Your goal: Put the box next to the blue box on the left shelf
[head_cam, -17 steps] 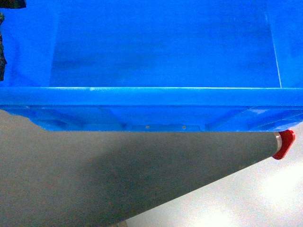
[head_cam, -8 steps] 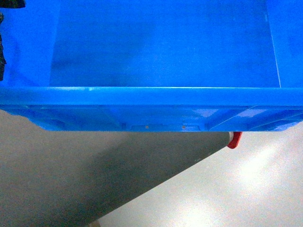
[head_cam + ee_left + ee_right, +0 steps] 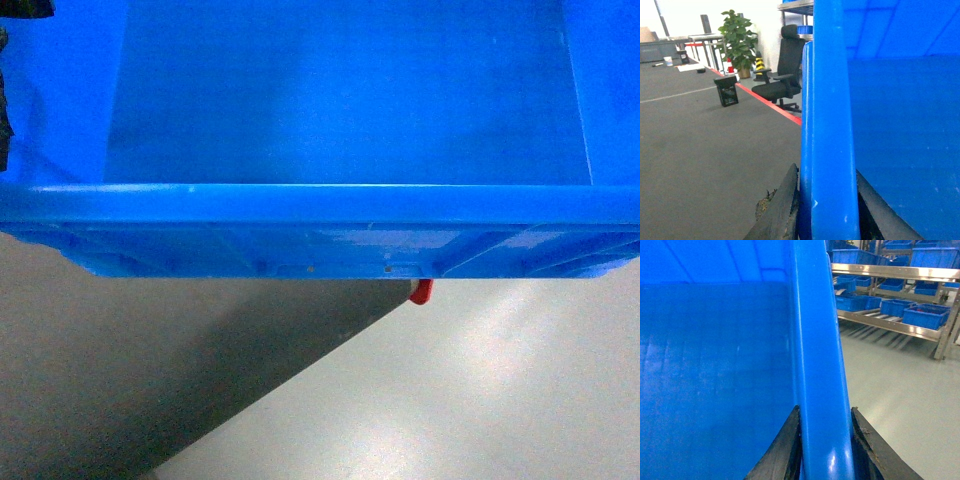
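Observation:
The box (image 3: pixel 340 100), a large bright-blue crate, fills the upper half of the head view, its near rim running across the frame above the floor. In the left wrist view my left gripper (image 3: pixel 832 210) is shut on the box (image 3: pixel 832 115) at its left rim, one dark finger (image 3: pixel 782 210) outside the wall and one inside. The right wrist view has my right gripper (image 3: pixel 825 450) shut on the box (image 3: pixel 817 350) at the opposite rim, fingers (image 3: pixel 780 455) pressed to both sides. The left shelf and the blue box on it are out of view.
On the left are a black office chair (image 3: pixel 782 70), a potted plant (image 3: pixel 739 37), a small black crate (image 3: pixel 728 91) and a red floor line (image 3: pixel 770 102). Steel racks with small blue bins (image 3: pixel 900 300) stand to the right. A red object (image 3: pixel 422 291) peeks from under the box.
In the head view the red object and the dark floor patch's edge have slid left beneath the box. The box itself stays fixed in the frame.

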You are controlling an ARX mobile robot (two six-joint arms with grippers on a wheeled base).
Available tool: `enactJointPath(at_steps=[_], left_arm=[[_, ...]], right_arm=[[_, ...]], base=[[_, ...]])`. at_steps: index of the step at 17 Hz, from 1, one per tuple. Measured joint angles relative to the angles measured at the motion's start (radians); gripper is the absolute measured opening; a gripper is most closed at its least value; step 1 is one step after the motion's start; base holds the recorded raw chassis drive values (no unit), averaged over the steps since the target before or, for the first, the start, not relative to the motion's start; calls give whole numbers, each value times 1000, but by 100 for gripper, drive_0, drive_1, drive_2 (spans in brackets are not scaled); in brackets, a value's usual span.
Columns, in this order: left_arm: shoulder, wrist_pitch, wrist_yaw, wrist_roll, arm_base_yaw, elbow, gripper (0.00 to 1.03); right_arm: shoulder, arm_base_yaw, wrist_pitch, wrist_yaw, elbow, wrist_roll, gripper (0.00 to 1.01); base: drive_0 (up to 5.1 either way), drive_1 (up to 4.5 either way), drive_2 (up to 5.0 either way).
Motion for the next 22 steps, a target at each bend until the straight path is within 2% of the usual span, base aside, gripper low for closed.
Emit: enactJointPath(at_steps=[22], left_arm=[[0, 0, 0, 0, 0, 0, 19]], right_arm=[[0, 0, 0, 1, 0, 0, 21]], base=[[-140, -140, -140]])
